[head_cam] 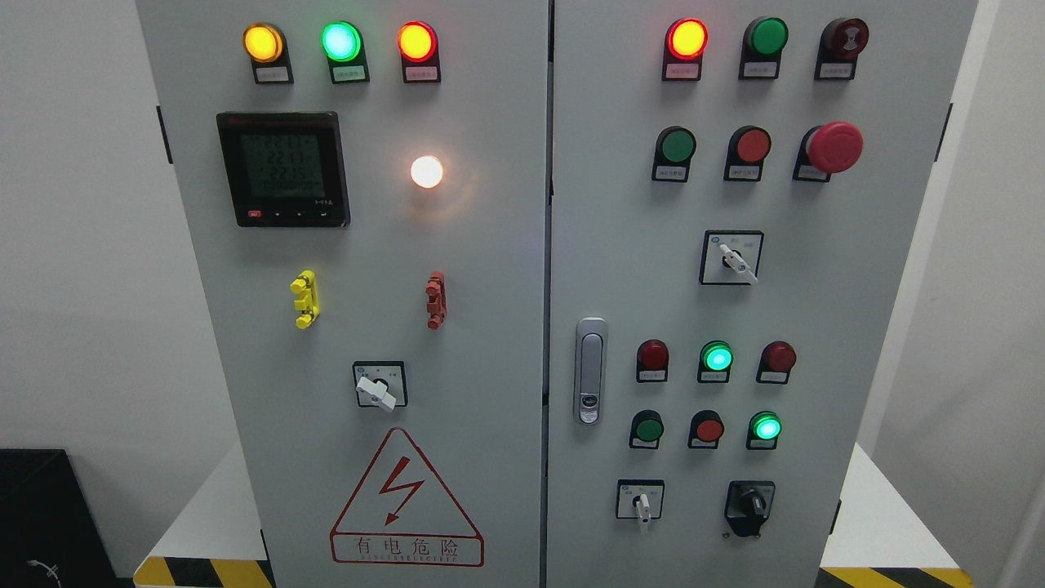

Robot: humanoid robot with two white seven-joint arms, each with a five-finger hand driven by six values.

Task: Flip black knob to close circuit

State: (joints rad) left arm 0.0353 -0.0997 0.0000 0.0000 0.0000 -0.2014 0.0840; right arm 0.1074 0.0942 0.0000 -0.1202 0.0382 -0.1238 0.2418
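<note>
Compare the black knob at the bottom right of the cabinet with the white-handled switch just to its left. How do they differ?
The black knob is black all over, on a black mount; the white-handled switch has a white lever on a pale, black-framed plate. The black knob looks bulkier, while the white-handled switch has a slim lever pointing straight down. Both sit in the bottom row of the right door, and no robot hand is near either.

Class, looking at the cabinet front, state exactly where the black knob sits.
In the head view, the black knob is at the lower right of the right door, right of a white-handled selector switch and below a lit green button.
</note>
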